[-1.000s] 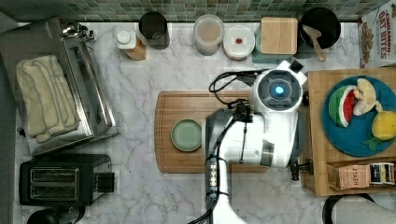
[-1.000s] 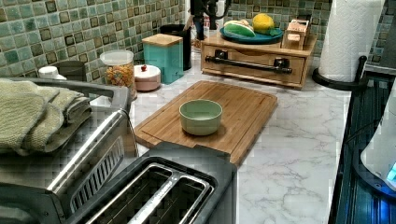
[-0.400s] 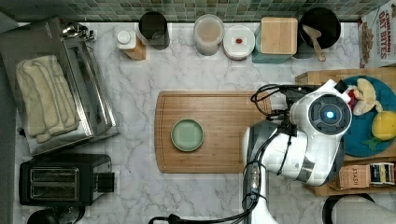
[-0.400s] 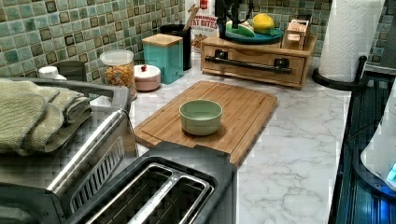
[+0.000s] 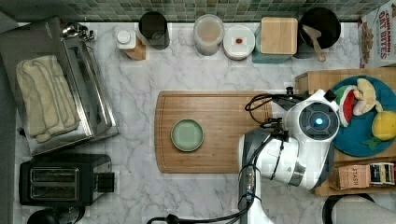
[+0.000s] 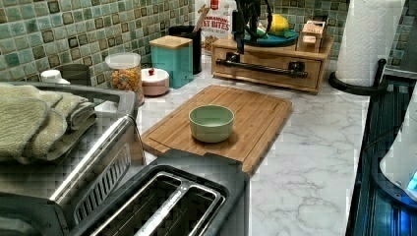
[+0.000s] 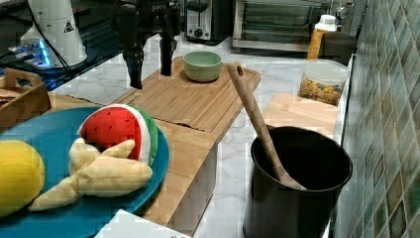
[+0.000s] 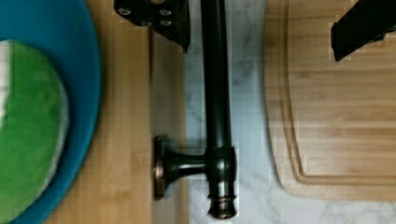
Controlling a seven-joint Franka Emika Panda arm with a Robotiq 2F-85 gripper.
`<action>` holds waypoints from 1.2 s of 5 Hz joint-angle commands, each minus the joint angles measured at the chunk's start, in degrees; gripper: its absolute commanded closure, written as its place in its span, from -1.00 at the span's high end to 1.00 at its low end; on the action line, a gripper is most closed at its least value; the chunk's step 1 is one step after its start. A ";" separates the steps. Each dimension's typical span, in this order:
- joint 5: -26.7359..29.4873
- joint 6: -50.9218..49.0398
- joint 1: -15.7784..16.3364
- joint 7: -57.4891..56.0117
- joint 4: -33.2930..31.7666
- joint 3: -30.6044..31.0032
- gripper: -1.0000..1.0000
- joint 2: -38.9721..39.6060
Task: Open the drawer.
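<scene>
The light-wood drawer (image 6: 268,61) sits closed in its box, its long black bar handle (image 6: 265,68) running across the front. My gripper (image 6: 239,38) hangs just above the handle's end at the left view's left. In the wrist view the handle (image 8: 217,93) and one post (image 8: 180,165) lie between the two fingers (image 8: 161,18), which stand wide apart and touch nothing. One finger is over the drawer front (image 8: 126,140), the other over the cutting board (image 8: 341,116). In the right view the gripper (image 7: 150,69) is open. The arm (image 5: 315,122) hides the handle in the top view.
A green bowl (image 5: 187,135) sits on the cutting board (image 5: 219,112) beside the drawer. A blue plate (image 5: 359,135) of toy fruit and a tea holder (image 6: 314,32) rest on the drawer box. A paper towel roll (image 6: 366,39) stands at the left view's right; canisters line the tiled wall.
The arm has swung to the top view's right, from over the cutting board to the drawer front, and the gripper has come down close to the handle.
</scene>
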 commanded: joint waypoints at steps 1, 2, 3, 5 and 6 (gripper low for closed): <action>-7.80 12.38 -1.30 -4.65 -5.01 -1.86 1.00 1.29; -9.27 15.96 -2.20 -4.52 -6.66 -2.89 1.00 2.21; -9.72 14.37 -2.58 -2.51 -6.63 -2.79 1.00 3.03; -3.32 18.43 -4.28 -5.26 -9.89 -2.59 1.00 5.17; -3.77 20.19 -3.83 -0.55 -9.45 -2.31 1.00 6.58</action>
